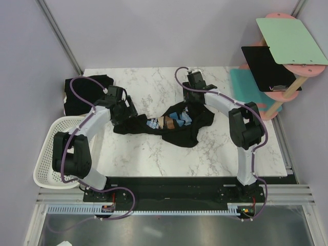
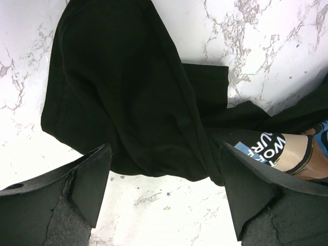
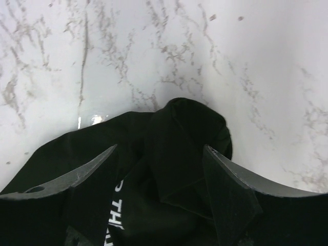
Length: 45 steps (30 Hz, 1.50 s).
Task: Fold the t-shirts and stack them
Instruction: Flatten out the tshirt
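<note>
You see a white marble table [image 1: 154, 159] with bare stone along its near edge, in front of the arm bases, and more bare stone at the far middle. A white basket [image 1: 47, 148] sits against the left edge, and a pink shelf stand [image 1: 287, 87] rises past the right edge. 1 black printed t-shirt [image 1: 177, 130] lies crumpled across the middle of the table. A 2nd black t-shirt [image 1: 82, 95] lies folded at the far left corner. White letters "WOR" read on the blue and brown print, and "TH" shows in the right wrist view. The left gripper [image 2: 164, 154] stands wide over the printed t-shirt's left end, gripping nothing. The right gripper [image 3: 160, 151] has its jaws apart, straddling a raised fold at that shirt's far right end.
</note>
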Tool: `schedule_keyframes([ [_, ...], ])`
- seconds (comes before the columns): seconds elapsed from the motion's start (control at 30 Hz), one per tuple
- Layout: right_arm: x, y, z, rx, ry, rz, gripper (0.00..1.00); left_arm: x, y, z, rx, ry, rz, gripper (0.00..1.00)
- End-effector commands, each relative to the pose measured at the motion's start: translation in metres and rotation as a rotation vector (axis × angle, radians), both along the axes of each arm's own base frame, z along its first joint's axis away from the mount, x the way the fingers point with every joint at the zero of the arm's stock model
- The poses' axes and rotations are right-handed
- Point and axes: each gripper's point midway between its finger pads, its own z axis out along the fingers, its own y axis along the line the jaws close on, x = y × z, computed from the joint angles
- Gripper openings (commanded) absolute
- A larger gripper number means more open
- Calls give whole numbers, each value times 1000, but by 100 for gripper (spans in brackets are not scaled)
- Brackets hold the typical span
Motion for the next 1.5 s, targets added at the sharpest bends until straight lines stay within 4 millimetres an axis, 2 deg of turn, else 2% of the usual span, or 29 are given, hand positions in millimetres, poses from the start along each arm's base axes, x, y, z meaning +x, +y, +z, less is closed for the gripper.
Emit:
schedule_keyframes([
  [0.0,17,-24,13,-97,-66,-98,73,2,0,-3,18,2,-33,92],
  [0.07,19,-25,11,-107,-68,-106,71,2,1,-5,20,6,-32,91],
  [0.27,21,-26,-12,-137,-27,-100,67,2,2,-7,26,10,-33,91],
  [0.33,22,-24,-13,-126,-23,-94,61,2,3,-6,30,6,-29,91],
  [0.37,23,-21,-15,-124,-21,-87,49,2,3,-6,32,7,-28,91],
  [0.43,24,-20,-12,-116,-26,-85,35,2,4,-6,35,6,-28,91],
  [0.47,25,-20,-9,-114,-33,-87,16,2,4,-7,35,8,-27,91],
  [0.53,24,-20,-2,-112,-46,-89,3,1,5,-7,41,8,-21,91],
  [0.57,24,-23,10,-107,-67,-99,0,1,6,-7,43,8,-20,91],
  [0.63,20,-26,20,-103,-90,-107,0,1,6,-7,44,8,-16,91],
  [0.67,18,-29,40,-96,-127,-119,0,1,6,-6,43,8,-16,91],
  [0.7,15,-31,47,-94,-138,-125,0,0,6,-6,42,7,-15,92],
  [0.73,9,-35,50,-98,-139,-132,0,1,6,-4,42,-1,-14,91],
  [0.77,3,-39,71,-88,-175,-143,0,1,6,-2,39,-5,-14,91],
  [0.8,-2,-43,78,-80,-184,-154,0,0,6,0,37,-11,-12,91],
  [0.83,-14,-49,70,-86,-163,-156,0,1,6,5,35,-27,-11,91],
  [0.87,-23,-52,89,-65,-194,-163,0,1,7,8,37,-36,-8,91],
  [0.9,-38,-57,76,-66,-163,-172,0,1,7,10,39,-46,-11,92],
  [0.93,-49,-61,91,-44,-188,-176,0,1,8,15,41,-62,-9,91],
  [0.97,-57,-65,89,-37,-182,-181,0,2,8,18,39,-71,-11,91],
  [1.0,-75,-68,86,-13,-170,-187,0,3,8,20,41,-78,-16,91],
  [1.07,-93,-70,82,24,-157,-192,0,5,7,20,36,-87,-16,91],
  [1.1,-109,-70,65,40,-109,-176,0,6,5,19,30,-86,-19,89],
  [1.13,-119,-69,71,89,-113,-186,0,6,2,18,18,-82,-29,88],
  [1.17,-128,-68,65,106,-92,-183,0,8,0,12,13,-71,-32,86],
  [1.2,-142,-70,48,112,-43,-182,0,9,-2,7,8,-58,-32,82],
  [1.27,-159,-66,41,164,-2,-178,0,10,-4,-2,4,-37,-32,80],
  [1.3,-170,-68,29,160,33,-183,0,10,-7,-14,2,-4,-33,79],
  [1.47,-201,-67,0,198,142,-191,0,7,-22,-45,-9,69,-60,83],
])
